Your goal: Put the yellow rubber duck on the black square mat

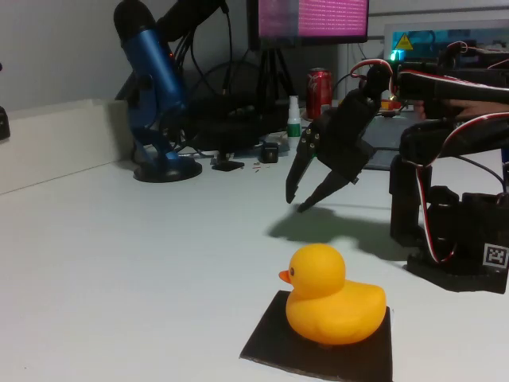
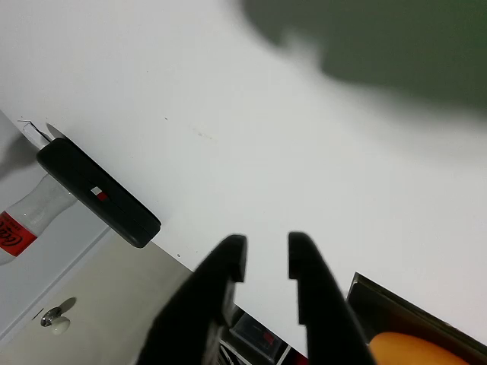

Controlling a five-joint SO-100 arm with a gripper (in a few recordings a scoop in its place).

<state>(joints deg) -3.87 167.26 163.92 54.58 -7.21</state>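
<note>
The yellow rubber duck (image 1: 328, 295) sits upright on the black square mat (image 1: 270, 341) near the front of the white table in the fixed view, its beak pointing left. My black gripper (image 1: 296, 203) hangs in the air behind the duck, apart from it, fingers pointing down-left with a gap and nothing between them. In the wrist view the gripper (image 2: 267, 257) stands nearly shut over bare white table. A corner of the mat (image 2: 380, 308) and the top of the duck (image 2: 415, 348) show at the bottom right.
A blue microphone on a round base (image 1: 155, 87), a red can (image 1: 319, 90), cables and small items stand along the back. The arm's base (image 1: 457, 231) is at right. In the wrist view a black flat device (image 2: 99, 194) lies at the table's edge.
</note>
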